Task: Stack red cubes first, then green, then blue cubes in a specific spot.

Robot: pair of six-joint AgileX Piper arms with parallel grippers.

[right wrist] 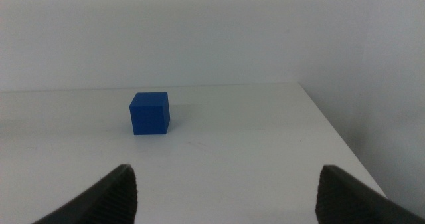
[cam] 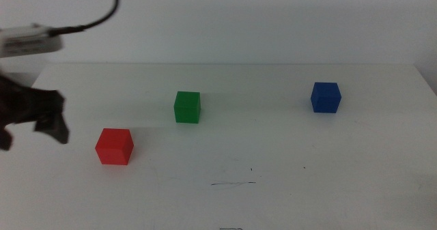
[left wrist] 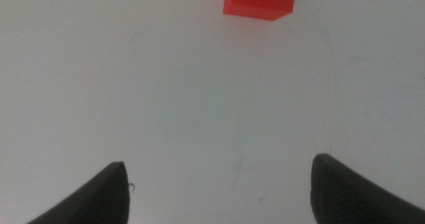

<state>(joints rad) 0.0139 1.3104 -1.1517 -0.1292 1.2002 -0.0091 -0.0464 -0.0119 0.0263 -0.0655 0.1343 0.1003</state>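
Red cube sits on the white table, just beyond the left claw, jaws spread wide, nothing held. Green cube lies behind-right of red; blue cube far right. Pen line w/ dot marks the spot, right-front of red. Right claw, also wide open & empty, faces blue.

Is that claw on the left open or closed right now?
Open: the left gripper shows two jaws wide apart, nothing between them, short of the red cube.
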